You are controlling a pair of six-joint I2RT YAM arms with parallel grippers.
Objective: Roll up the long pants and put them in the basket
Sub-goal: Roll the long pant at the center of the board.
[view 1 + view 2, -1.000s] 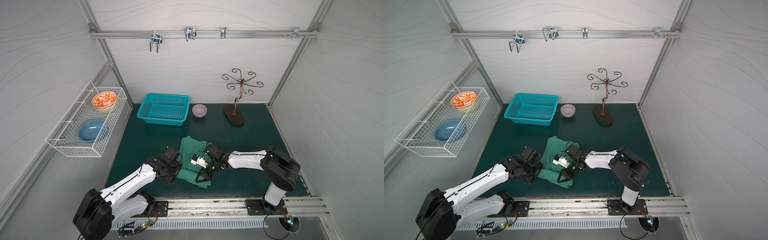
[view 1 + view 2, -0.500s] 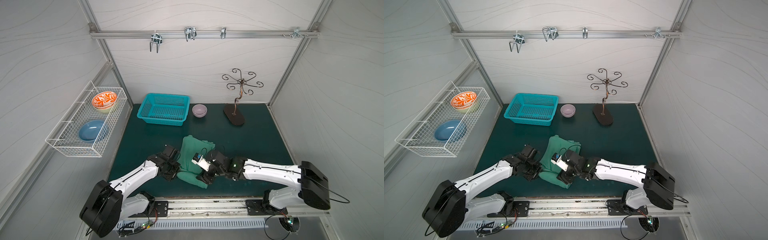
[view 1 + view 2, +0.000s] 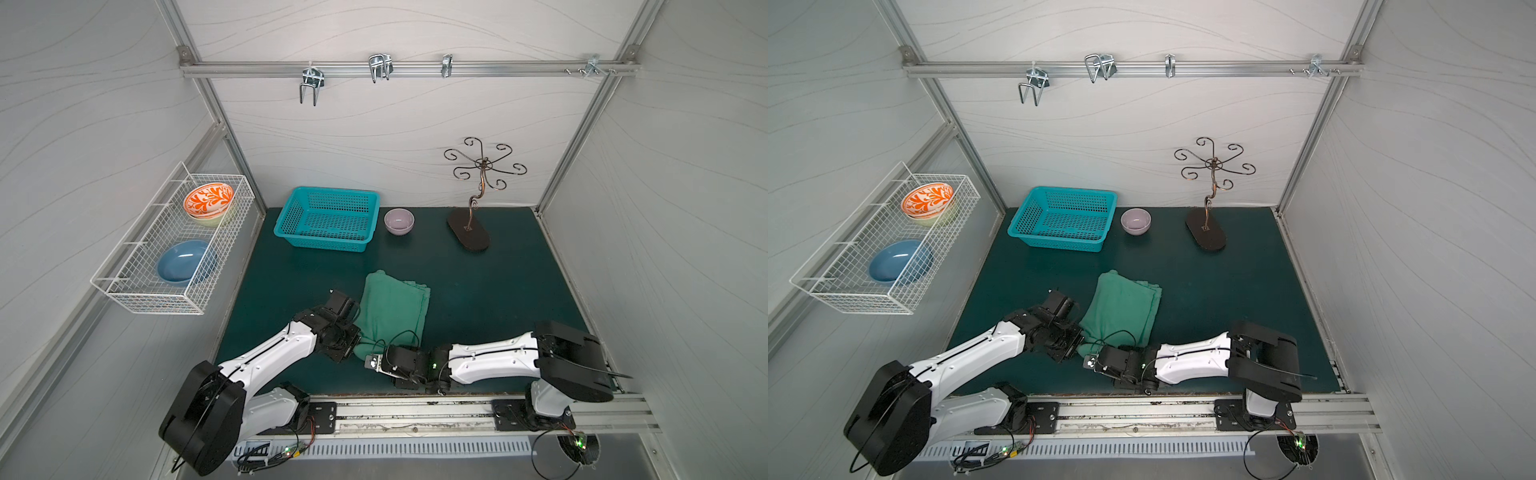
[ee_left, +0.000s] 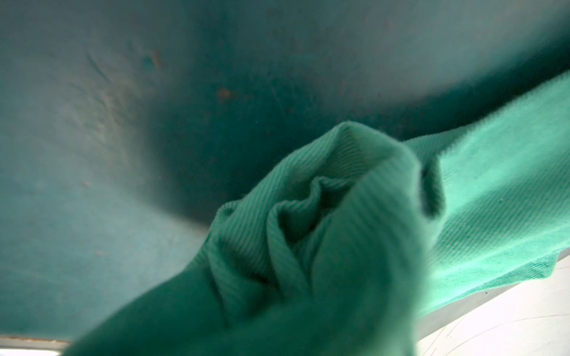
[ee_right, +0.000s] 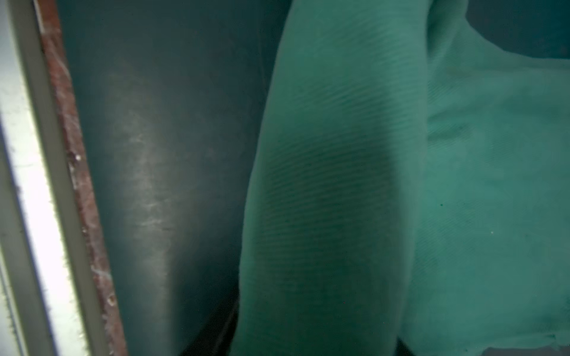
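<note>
Neither the left gripper [image 3: 352,338] nor the right gripper [image 3: 376,360] showed us its opening or hold; both sat at the near rolled edge of the long pants [image 3: 392,307], folded on the mat [image 3: 478,299]. We judged the cloth soft and floppy, best held at the roll's ends.

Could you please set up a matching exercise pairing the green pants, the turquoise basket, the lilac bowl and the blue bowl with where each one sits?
Things:
1. long pants
2. turquoise basket
3. lilac bowl
4. blue bowl

Places:
A. in the white wire rack on the side wall
B. on the mat, between the basket and the scrolled metal stand
C. mid-mat toward the front, near end rolled
D. at the mat's back edge, in the corner nearest the rack

Pairs: 1-C, 2-D, 3-B, 4-A
</note>
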